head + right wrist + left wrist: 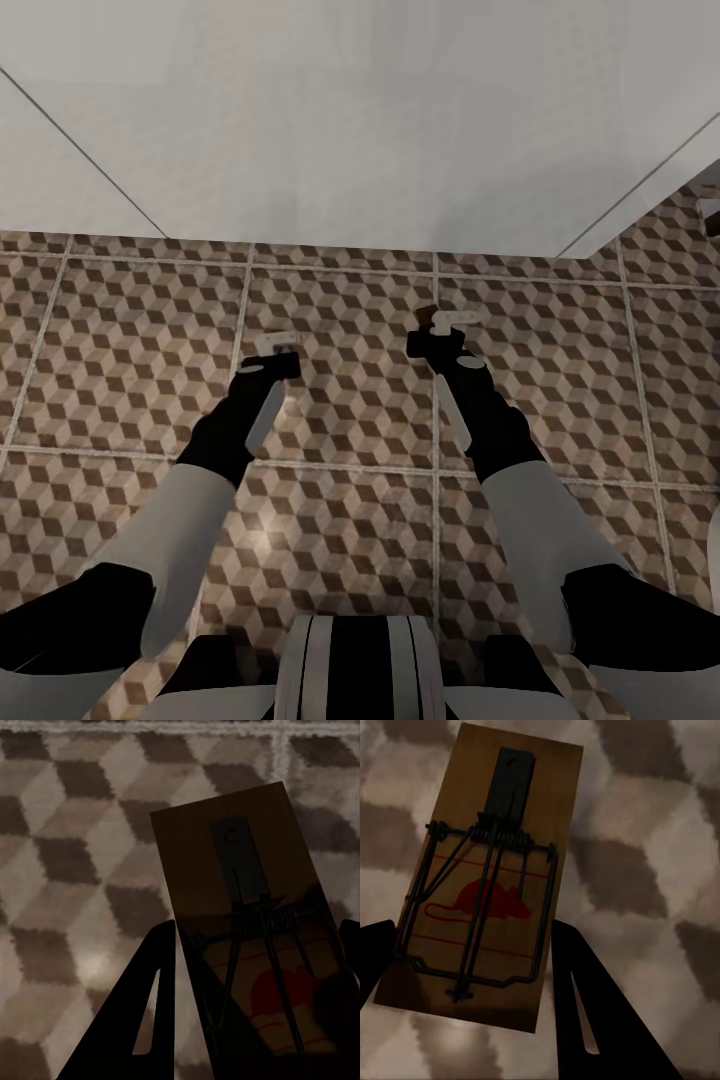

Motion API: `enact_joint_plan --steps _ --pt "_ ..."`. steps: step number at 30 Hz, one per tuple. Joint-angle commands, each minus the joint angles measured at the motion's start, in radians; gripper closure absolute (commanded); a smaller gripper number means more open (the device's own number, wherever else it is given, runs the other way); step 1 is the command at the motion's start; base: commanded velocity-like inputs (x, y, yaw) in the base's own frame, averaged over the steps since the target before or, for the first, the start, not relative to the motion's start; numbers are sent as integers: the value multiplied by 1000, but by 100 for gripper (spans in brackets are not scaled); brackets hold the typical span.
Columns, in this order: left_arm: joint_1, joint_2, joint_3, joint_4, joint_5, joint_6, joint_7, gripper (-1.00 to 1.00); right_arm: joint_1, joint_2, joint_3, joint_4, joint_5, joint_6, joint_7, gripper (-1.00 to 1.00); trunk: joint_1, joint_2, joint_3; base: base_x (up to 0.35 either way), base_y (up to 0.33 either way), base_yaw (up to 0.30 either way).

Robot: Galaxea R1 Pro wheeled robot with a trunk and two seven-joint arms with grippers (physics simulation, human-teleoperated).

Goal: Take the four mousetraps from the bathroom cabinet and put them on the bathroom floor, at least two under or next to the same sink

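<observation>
Nearest the robot's trunk, both arms reach forward and down over the bathroom floor (130, 330), its cube-patterned tiles spreading out to a white cabinet-like unit at the far side. The left pincer (277, 347) is closed across the short width of a mousetrap (480, 881): in the left wrist view a dark finger (600, 1005) sits against each long edge of the tan board, whose long axis runs straight out from the pincer, spring bar and red mouse mark facing the camera. The right pincer (440, 325) carries a second mousetrap (251, 937) the same way, fingers on either long edge and the board projecting forward, its far end dimly lit. Behind each trap the wrist views show blurred floor tiles, so both boards appear to hang above the floor, not resting on it; how high, I cannot tell. The coming move, as I judge it, is a lowering: each trap lies directly ahead of its own pincer, with tile beyond it, so neither arm needs to cross over. No sink is recognisable here, so whether this spot satisfies the sink condition is unclear.
</observation>
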Motion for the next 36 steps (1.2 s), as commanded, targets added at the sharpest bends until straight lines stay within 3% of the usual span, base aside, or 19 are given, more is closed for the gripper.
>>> enact_joint_plan --steps 1,14,26,36 --pt "-4 1 -4 7 7 4 10 100 0 0 3 -2 -5 5 -5 100 0 0 -1 0 0 0" --pt "-16 1 -4 27 6 -6 11 100 0 0 3 -2 -5 5 -5 100 0 0 -1 0 0 0" --pt "-17 -9 -4 -159 8 -15 13 100 0 0 3 -2 -5 4 -2 100 0 0 -1 0 0 0" --pt "-17 -10 -5 -180 9 -15 12 100 0 -1 3 -2 -6 3 2 100 0 0 -1 0 0 0"
